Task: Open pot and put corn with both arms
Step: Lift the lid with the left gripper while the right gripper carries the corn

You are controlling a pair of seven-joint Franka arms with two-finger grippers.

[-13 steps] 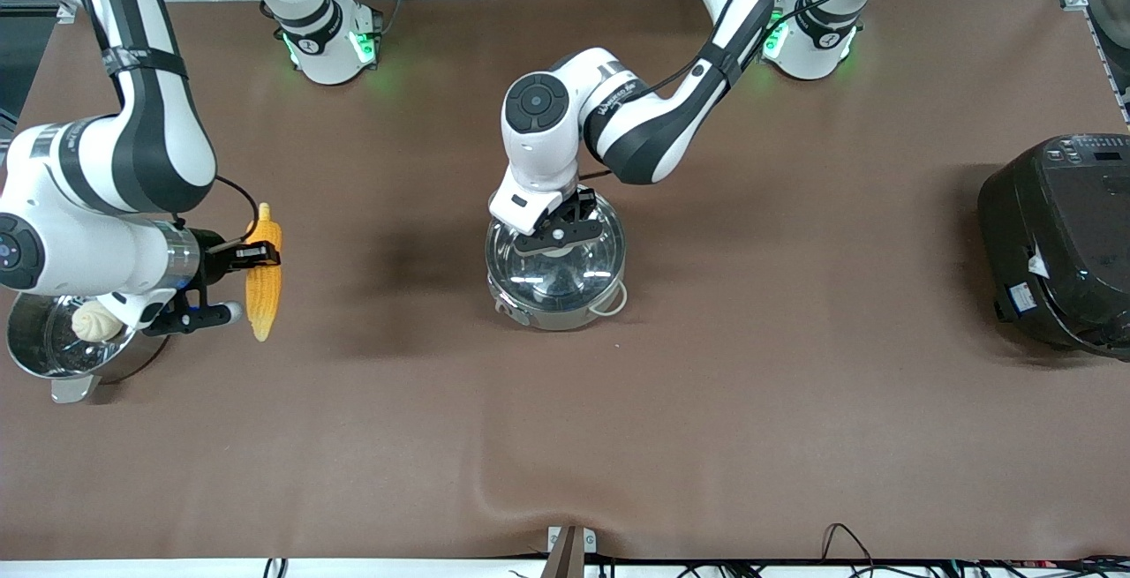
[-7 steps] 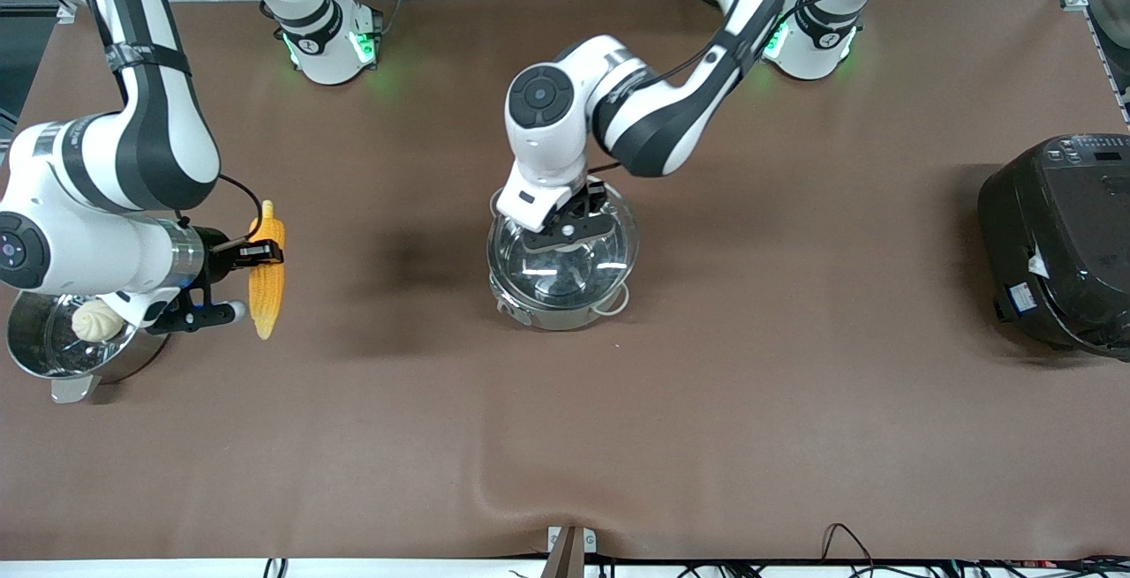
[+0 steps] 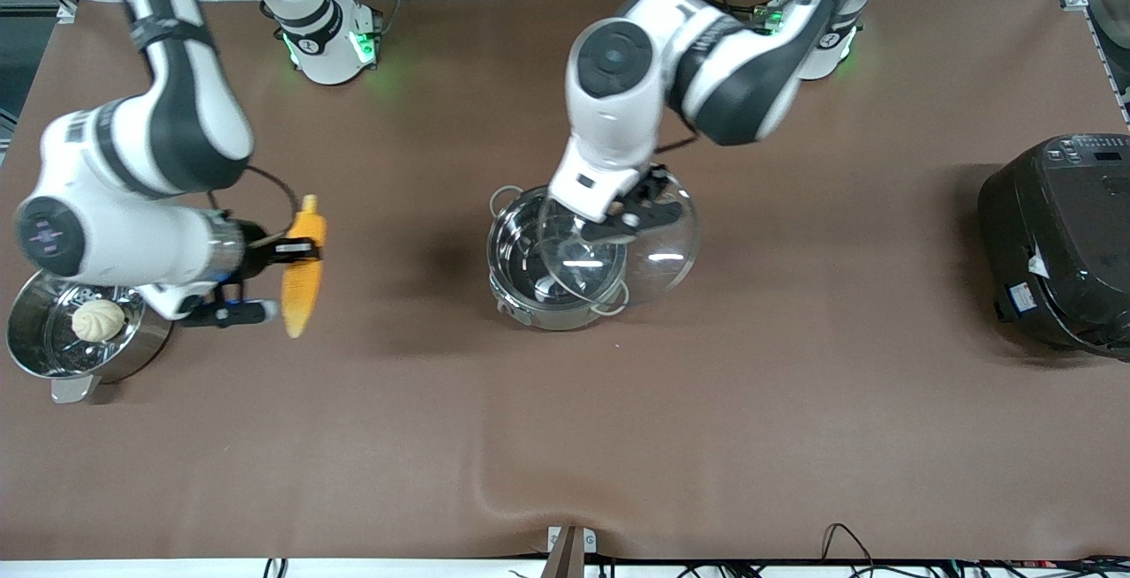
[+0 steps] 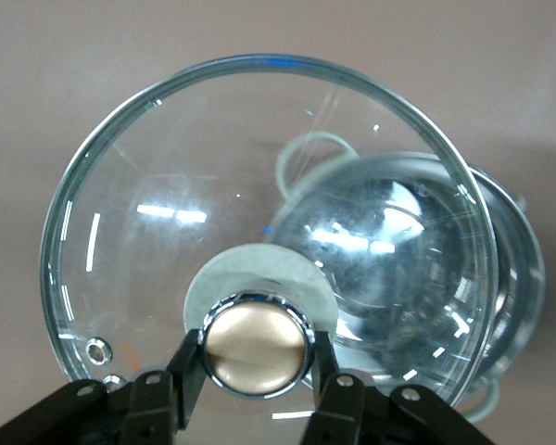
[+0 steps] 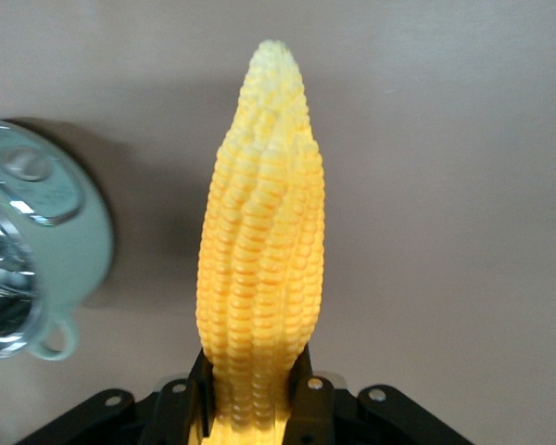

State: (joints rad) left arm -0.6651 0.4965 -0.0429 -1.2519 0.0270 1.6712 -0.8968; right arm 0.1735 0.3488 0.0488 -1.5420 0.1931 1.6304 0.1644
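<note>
Two grips: left gripper (image 4: 256, 385) fingers clamp the lid (image 3: 618, 247) knob, half-uncovering the pot (image 3: 530, 269); right gripper (image 5: 252, 394) pinches the corn (image 5: 259, 269).

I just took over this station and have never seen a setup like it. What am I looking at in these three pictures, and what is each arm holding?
Two white robot arms work at a brown table. The wide picture comes from a high camera facing them; the other two come from cameras on their wrists. The left gripper pinches the knob of the glass lid, raised and partly over the open steel pot. The right gripper holds the corn above the table, toward the right arm's end. There also stands a steamer pot with a white bun. A black rice cooker sits at the left arm's end.
</note>
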